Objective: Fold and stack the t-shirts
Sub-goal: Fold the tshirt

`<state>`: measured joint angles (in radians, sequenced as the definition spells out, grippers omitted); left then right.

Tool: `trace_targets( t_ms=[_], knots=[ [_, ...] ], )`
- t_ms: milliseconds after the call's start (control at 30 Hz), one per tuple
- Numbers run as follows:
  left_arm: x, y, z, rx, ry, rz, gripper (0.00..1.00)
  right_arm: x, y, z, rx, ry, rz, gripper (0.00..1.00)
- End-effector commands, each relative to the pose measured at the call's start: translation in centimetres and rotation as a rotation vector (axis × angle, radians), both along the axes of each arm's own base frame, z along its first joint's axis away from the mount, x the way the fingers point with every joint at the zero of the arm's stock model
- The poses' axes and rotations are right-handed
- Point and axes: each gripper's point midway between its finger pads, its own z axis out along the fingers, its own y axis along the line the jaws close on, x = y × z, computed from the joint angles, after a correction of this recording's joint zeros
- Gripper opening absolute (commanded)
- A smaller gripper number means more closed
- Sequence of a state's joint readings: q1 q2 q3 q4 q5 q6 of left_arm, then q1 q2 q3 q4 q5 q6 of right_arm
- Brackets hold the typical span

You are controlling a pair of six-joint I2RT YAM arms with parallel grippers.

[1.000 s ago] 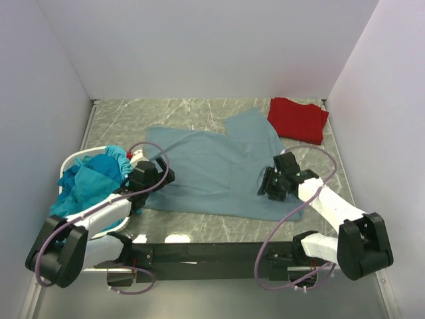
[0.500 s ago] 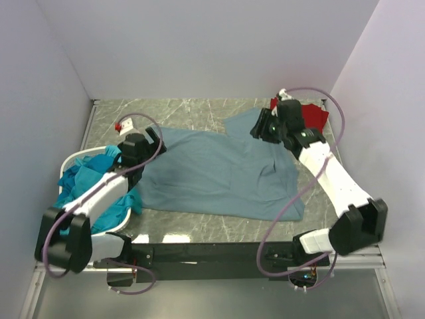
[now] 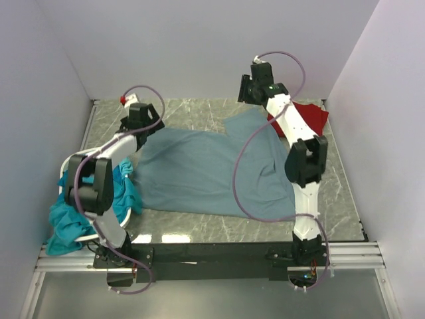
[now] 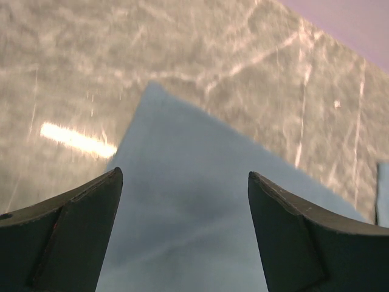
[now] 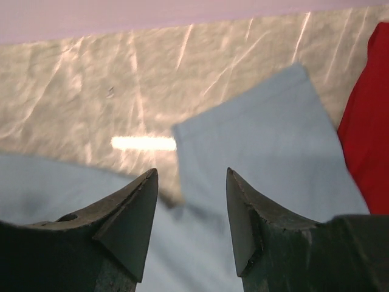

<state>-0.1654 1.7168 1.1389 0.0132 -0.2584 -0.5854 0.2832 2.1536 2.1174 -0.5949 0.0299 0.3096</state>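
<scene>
Across the middle of the glossy, pale-veined grey marble table (image 3: 192, 113) a grey-blue t-shirt (image 3: 212, 173) lies spread nearly flat, its cloth soft and matte with a few shallow creases, one short sleeve angled toward the far wall. A red shirt (image 3: 312, 119), folded into a rough square, sits in the far right corner just beside that sleeve. A rumpled heap of teal cloth (image 3: 70, 219) crowds the near left side against the t-shirt's edge. Plain pale walls (image 3: 199, 46) close the table on the left, far and right sides. Bare stone shows as a strip along the far edge, down the right side and as a narrower band in front of the near hem. The left gripper (image 4: 183, 176) hangs over the t-shirt's pointed far left corner, its dark wedge-shaped fingers spread wide and holding nothing, with open stone beyond the corner. The right gripper (image 5: 191, 173) hovers over the squared end of the far sleeve, fingers parted more narrowly and also empty, with the red fabric at its right.
</scene>
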Motion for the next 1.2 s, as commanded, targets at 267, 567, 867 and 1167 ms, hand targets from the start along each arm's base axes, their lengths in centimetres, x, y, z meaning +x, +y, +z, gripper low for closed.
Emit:
trace_targets(
  t_ms=[267, 567, 867, 1167],
  knots=[
    [6.9, 1.6, -4.0, 0.046, 0.173, -0.008, 0.77, 5.3, -4.9, -4.3, 0.041, 0.004, -0.062, 0.56],
    [7.4, 2.0, -8.1, 0.062, 0.274, 0.009, 0.7, 6.7, -6.4, -6.4, 0.081, 0.021, -0.075, 0.58],
    [7.7, 2.2, -9.3, 0.07, 0.304, 0.007, 0.52, 2.0, -7.8, -10.7, 0.114, 0.186, -0.118, 0.56],
    [6.9, 2.7, -9.4, 0.064, 0.308, -0.006, 0.08, 2.0, -8.7, -9.5, 0.07, 0.145, -0.141, 0.56]
  ],
)
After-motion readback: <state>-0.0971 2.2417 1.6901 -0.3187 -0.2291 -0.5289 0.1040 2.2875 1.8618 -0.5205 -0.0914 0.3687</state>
